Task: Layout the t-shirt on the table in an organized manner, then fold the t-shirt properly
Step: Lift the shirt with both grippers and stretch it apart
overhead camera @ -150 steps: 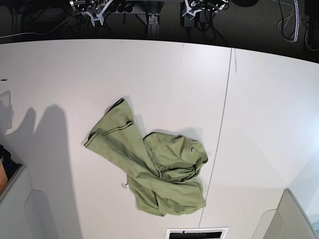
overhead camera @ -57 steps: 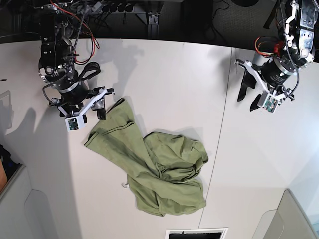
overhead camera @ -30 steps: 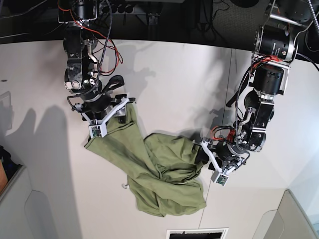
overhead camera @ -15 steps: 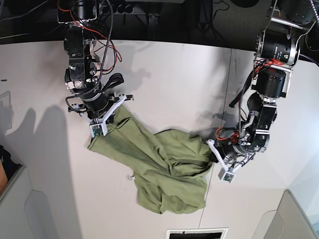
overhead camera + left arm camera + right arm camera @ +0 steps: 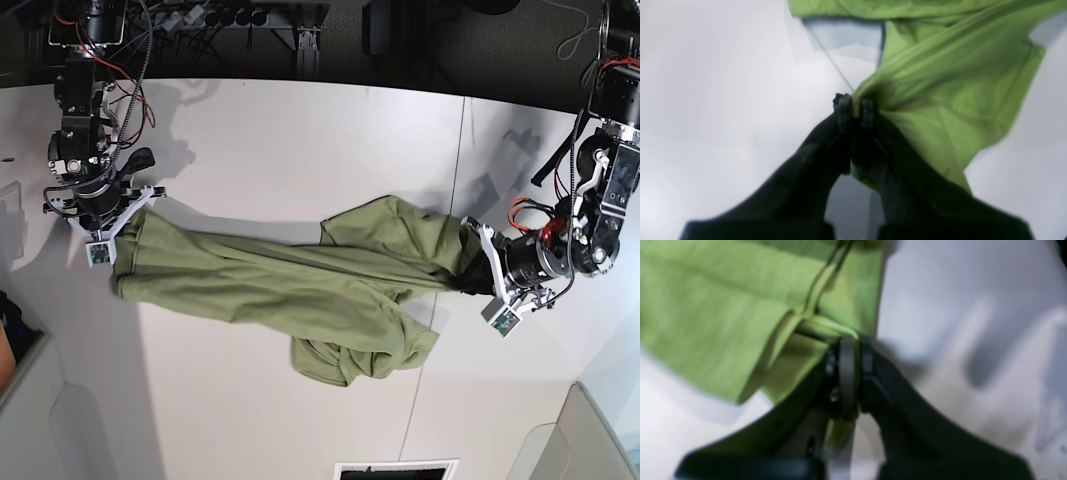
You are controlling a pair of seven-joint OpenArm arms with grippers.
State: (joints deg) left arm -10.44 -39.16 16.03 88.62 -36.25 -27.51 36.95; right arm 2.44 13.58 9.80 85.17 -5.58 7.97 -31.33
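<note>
The olive-green t-shirt (image 5: 300,285) lies stretched in a long band across the white table (image 5: 300,140), with a bunched lump sagging toward the front middle. At the band's right end my left gripper (image 5: 474,268) is shut on a pinch of the cloth. The left wrist view shows that gripper (image 5: 853,104) clamped on a gathered edge of the t-shirt (image 5: 957,83). My right gripper (image 5: 127,217) is shut on the band's left end. In the right wrist view this gripper (image 5: 850,348) pinches a folded hem of the t-shirt (image 5: 723,300).
A thin dark seam (image 5: 457,170) runs across the table right of the middle. Grey bins stand at the front left corner (image 5: 40,410) and front right corner (image 5: 590,440). A dark slot (image 5: 395,468) sits at the front edge. Cables and stands line the dark back edge.
Both arms have pulled apart, the right gripper toward the view's left and the left gripper toward its right. The crumpled t-shirt has been drawn out into a long band between them.
</note>
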